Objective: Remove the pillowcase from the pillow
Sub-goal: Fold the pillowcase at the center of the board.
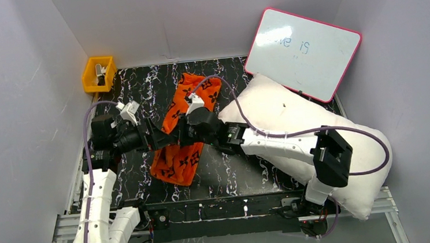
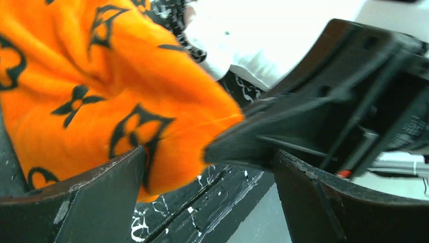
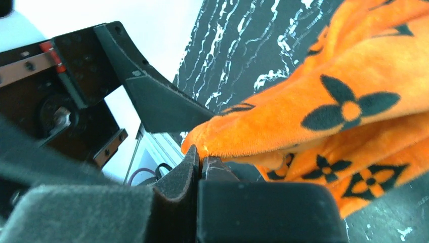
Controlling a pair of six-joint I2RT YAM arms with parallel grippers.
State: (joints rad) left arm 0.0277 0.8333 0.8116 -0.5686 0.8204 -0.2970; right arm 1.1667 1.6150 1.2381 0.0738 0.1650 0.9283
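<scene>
The pillowcase is spread as a long, rumpled strip on the black marbled table. The pillow is not inside it but lies bare to the right of the pillowcase, close beside it. Both grippers are brought together over the middle of the pillowcase. The left gripper is held at its left edge with its fingers spread wide, and nothing is gripped by them; orange fleece and the tip of the other gripper are seen between them in the left wrist view. The right gripper is set just to the right of it, its fingers pressed flat together, and a folded edge of the pillowcase is caught at their tips. A yellow bin is placed to the back left of the pillowcase, well apart from it, and a few small pale and dark items are held in it; what they are cannot be told. A pink-framed whiteboard is propped at a tilt to the back right of the pillowcase, behind the pillow
</scene>
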